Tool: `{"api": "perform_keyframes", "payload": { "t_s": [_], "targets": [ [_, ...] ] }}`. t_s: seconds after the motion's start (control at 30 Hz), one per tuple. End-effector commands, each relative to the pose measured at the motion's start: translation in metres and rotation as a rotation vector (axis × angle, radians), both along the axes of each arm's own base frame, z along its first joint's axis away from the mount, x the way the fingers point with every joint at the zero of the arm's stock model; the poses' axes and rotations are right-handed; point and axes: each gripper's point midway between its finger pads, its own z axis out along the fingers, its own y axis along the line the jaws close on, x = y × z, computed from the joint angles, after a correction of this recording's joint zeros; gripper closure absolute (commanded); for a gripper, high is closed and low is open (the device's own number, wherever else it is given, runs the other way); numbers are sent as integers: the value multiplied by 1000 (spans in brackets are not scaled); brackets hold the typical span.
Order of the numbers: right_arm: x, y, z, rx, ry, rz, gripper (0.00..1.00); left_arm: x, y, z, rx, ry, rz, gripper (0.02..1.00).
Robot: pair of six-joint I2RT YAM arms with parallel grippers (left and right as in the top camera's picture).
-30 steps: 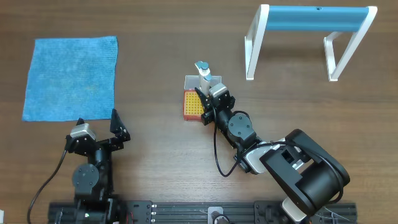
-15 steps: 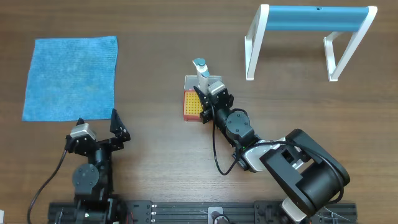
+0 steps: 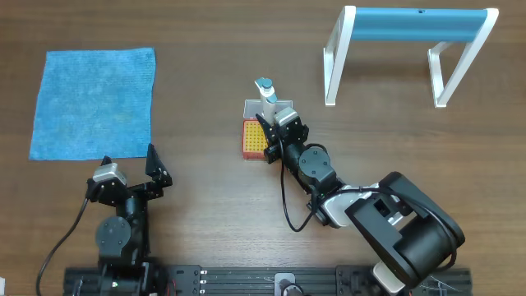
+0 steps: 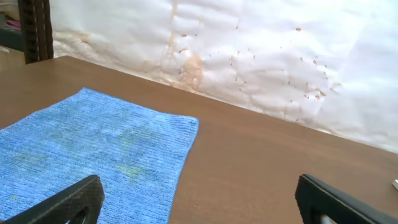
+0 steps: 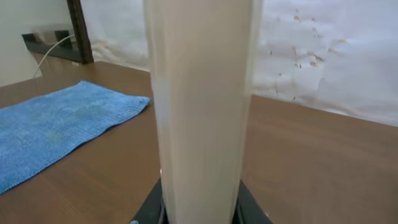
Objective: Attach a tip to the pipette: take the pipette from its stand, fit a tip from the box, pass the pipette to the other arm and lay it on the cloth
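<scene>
Between right jaws, pipette [image 5: 199, 93] upright

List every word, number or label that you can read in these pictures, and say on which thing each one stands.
There are none: no readable text, number or sign shows on the pipette, the tip box, the blue cloth or the stand.

Looks straight down from overhead on the whole counter [image 3: 205, 189]. From the left wrist, sits low and faces across the cloth [image 4: 93, 149] toward a papered wall [image 4: 280, 56]. From the right wrist, crowds right up against the pipette [image 5: 202, 93], facing the same wall. Shares the cloth across all three.
</scene>
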Motion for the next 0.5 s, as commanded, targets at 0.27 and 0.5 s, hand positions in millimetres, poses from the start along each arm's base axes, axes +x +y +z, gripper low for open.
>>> {"api": "perform_keyframes", "payload": {
  "t_s": [0.27,0.5],
  "targets": [
    [-3,-2,19,19,-50,0,925,-1,2,-1,6,3,13,25],
    [-4,-2,12,2,-26,5,930,-1,2,-1,6,3,13,23]
  ]
}}
